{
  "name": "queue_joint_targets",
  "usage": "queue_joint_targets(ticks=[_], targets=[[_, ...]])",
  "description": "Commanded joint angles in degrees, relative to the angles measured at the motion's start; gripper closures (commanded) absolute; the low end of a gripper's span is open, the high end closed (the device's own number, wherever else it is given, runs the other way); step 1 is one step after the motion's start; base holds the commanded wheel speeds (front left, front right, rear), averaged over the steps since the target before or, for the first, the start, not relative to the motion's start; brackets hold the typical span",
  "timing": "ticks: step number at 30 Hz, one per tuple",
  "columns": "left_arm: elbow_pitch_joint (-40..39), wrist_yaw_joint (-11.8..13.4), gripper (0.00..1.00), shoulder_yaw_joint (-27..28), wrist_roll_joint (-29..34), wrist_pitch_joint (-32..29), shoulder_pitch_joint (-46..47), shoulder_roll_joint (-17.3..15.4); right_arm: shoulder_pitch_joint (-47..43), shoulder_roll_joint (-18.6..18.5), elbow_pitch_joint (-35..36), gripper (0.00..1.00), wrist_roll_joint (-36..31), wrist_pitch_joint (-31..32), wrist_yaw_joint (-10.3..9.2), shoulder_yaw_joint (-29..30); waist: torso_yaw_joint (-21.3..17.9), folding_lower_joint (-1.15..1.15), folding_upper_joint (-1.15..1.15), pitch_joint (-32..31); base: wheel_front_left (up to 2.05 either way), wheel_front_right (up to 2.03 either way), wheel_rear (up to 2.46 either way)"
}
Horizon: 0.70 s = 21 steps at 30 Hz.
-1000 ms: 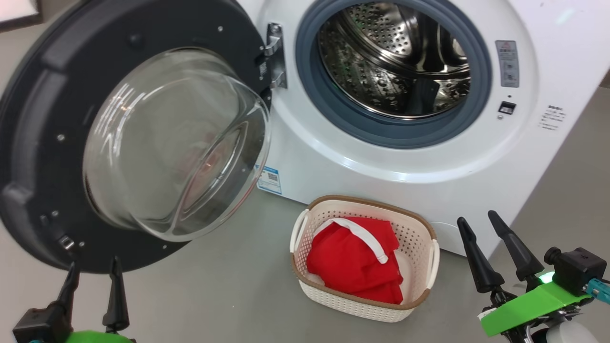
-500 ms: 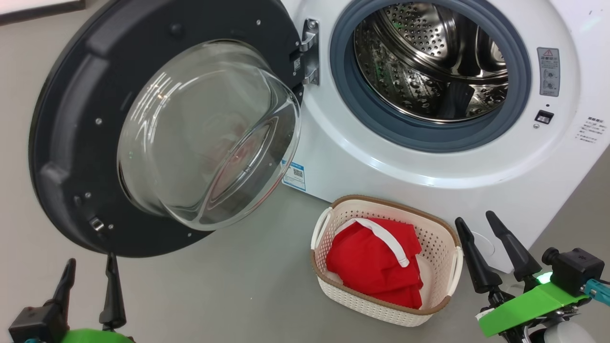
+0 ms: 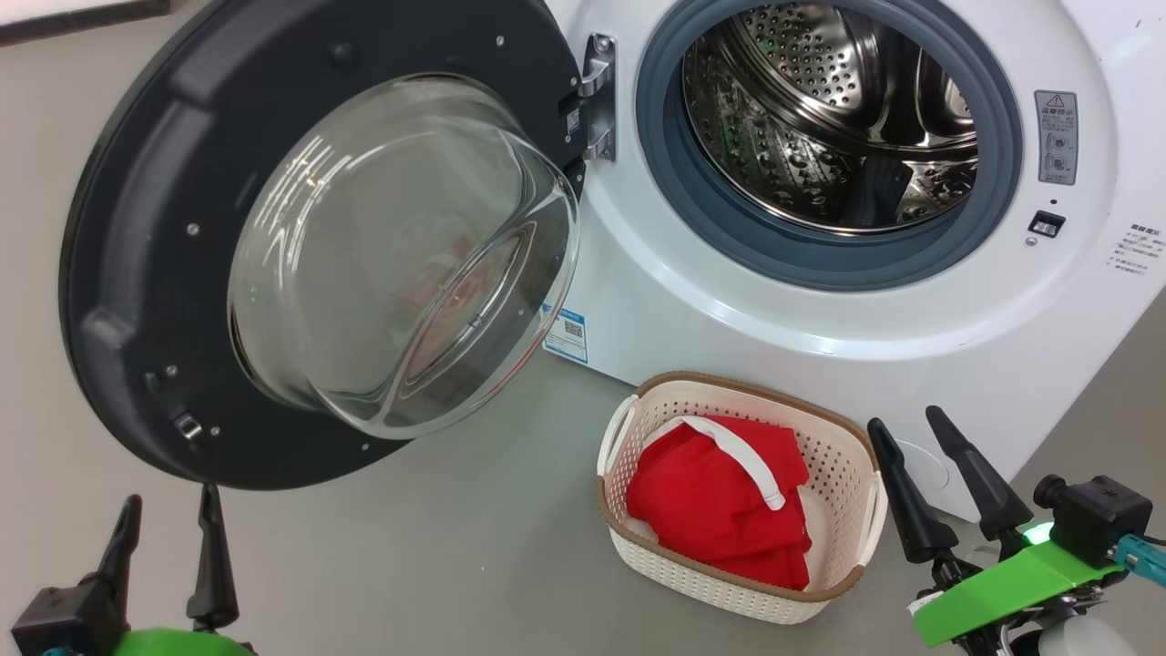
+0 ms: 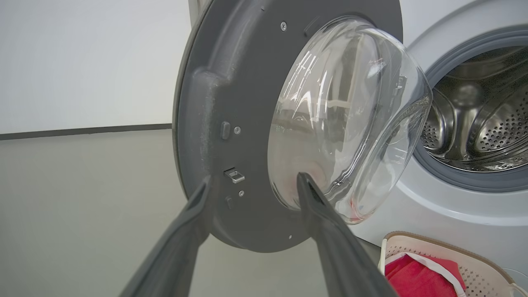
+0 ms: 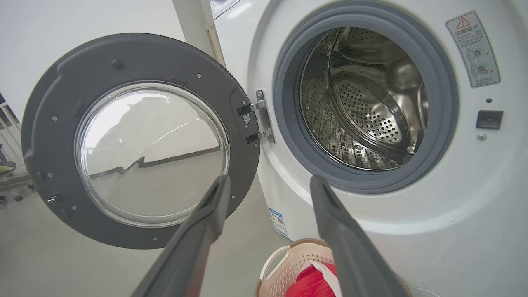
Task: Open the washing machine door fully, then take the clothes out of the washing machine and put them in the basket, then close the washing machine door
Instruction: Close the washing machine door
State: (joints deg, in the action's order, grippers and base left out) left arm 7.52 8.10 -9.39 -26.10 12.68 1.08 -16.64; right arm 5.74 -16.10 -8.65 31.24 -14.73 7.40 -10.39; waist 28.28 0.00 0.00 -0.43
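The washing machine [image 3: 820, 337] stands white and boxy with its steel drum [image 3: 829, 118] bare. Its round black door [image 3: 155, 255] with the clear glass bowl [image 3: 401, 246] hangs wide open to the left on its hinge [image 3: 597, 96]. Red clothes [image 3: 720, 497] with a white trim band lie in the cream basket [image 3: 847, 483] on the floor before the machine. My left gripper [image 3: 168, 519] is open at the lower left, just below the door's rim. My right gripper [image 3: 906, 433] is open at the lower right, beside the basket. The door [image 4: 222, 123] and the basket [image 5: 284, 264] also show in the wrist views.
Grey floor [image 3: 437, 538] spreads under the open door and left of the basket. A small blue label [image 3: 567, 337] sits low on the machine's front. The latch slot [image 3: 1045, 223] and a warning sticker [image 3: 1057, 137] are right of the drum opening.
The head camera has shifted, so the whole scene slid to the right in view. Both grippers stay open and low; the clothes stay in the basket.
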Motion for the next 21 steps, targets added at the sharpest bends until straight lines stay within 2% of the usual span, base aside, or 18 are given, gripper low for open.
queue_joint_targets(ticks=[1,21], targets=[[-1.54,0.64,0.00,2.27,-0.32,0.31,0.75,-1.98,0.60,-0.98,1.12,0.00,0.35,-0.27,0.09,-1.15,-0.05,0.00,0.00,0.00,0.00,0.00,0.00],[-1.73,0.87,0.00,2.20,-0.68,0.35,0.97,-3.12,0.59,-0.93,0.93,0.00,0.12,-0.27,0.09,-1.32,-0.40,0.00,0.00,0.00,0.00,0.00,0.00]])
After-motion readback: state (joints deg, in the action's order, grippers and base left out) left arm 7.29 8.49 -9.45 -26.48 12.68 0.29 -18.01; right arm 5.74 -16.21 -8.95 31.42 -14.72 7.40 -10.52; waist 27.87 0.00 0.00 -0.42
